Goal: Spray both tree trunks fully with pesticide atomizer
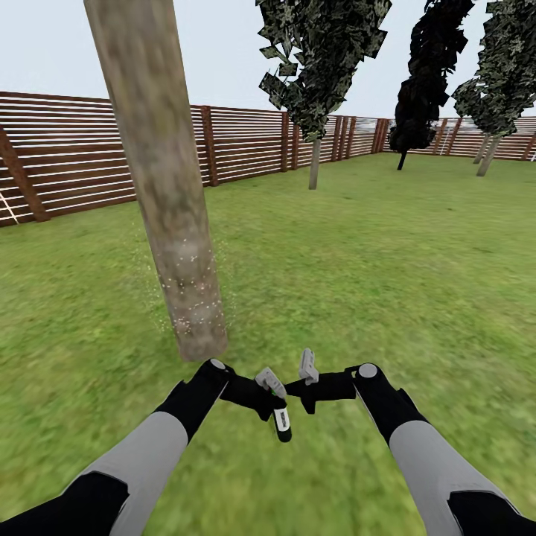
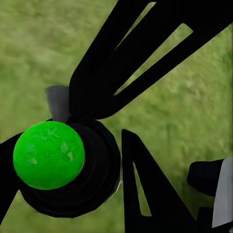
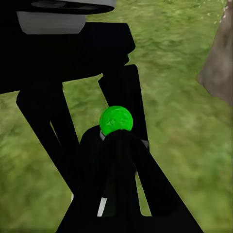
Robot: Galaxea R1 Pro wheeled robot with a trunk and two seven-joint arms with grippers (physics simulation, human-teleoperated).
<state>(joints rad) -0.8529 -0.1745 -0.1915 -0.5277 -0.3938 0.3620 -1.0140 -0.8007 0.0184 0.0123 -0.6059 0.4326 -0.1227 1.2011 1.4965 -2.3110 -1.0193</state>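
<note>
Close at the left rises a thick mottled grey-brown tree trunk (image 1: pixel 167 208), with a cloud of white pesticide specks (image 1: pixel 190 286) around its lower part. My left gripper (image 1: pixel 269 383) is shut on the dark pesticide atomizer (image 1: pixel 282 421), low over the grass just in front of the trunk's base. Its bright green round top (image 2: pixel 48 154) sits between my black fingers (image 2: pixel 145 53). The right wrist view also catches the atomizer (image 3: pixel 115 119) and the tree trunk (image 3: pixel 221 63). My right gripper (image 1: pixel 307 370) hovers right beside the left one. A second tree (image 1: pixel 316 160) stands far back by the fence.
A brown slatted fence (image 1: pixel 67 160) bounds the lawn at the left and back. More trees (image 1: pixel 487 152), one of them dark, stand at the far right. Open grass (image 1: pixel 387 268) stretches ahead and to the right.
</note>
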